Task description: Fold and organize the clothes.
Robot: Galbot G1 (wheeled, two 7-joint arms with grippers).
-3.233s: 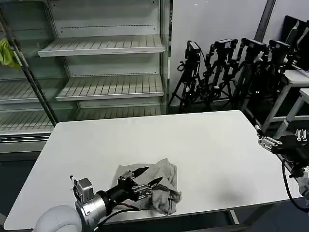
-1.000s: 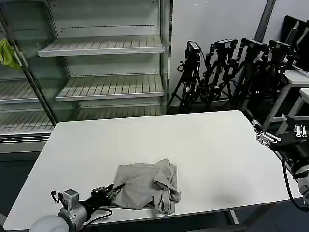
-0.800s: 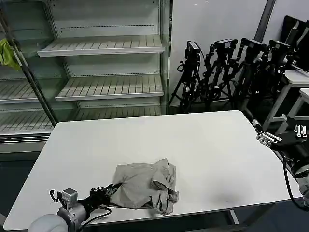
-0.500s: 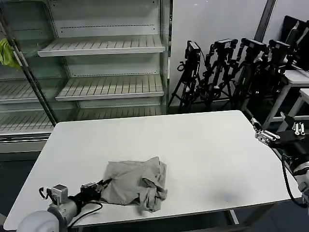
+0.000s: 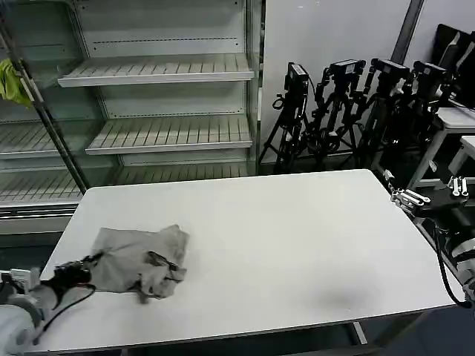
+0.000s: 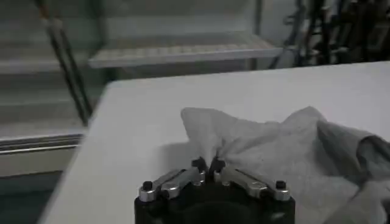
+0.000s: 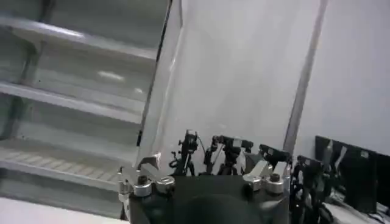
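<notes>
While the left gripper sits low over the tabletop's left edge, toward the near-left corner, its fingers are pinched together on a fold of the light grey T-shirt. In the left wrist view the two fingertips meet on a raised peak of cloth, and the fabric spreads away from them in loose folds. In the head view the same gripper shows at the shirt's left end, with its dark body and a cable trailing back over the table edge.

The T-shirt lies crumpled in a heap on the left part of the tabletop, closer to the near edge than to the far one. Its right side is bunched into darker creases; chest print and collar cannot be made out.

The right gripper hangs beyond the tabletop's right edge, well apart from the shirt, touching nothing. In the right wrist view its fingers stand spread with nothing between them.

Behind the table stands a shelving unit, with a yellow-green cloth hanging at its left. A row of black tripods stands past the far-right corner.
</notes>
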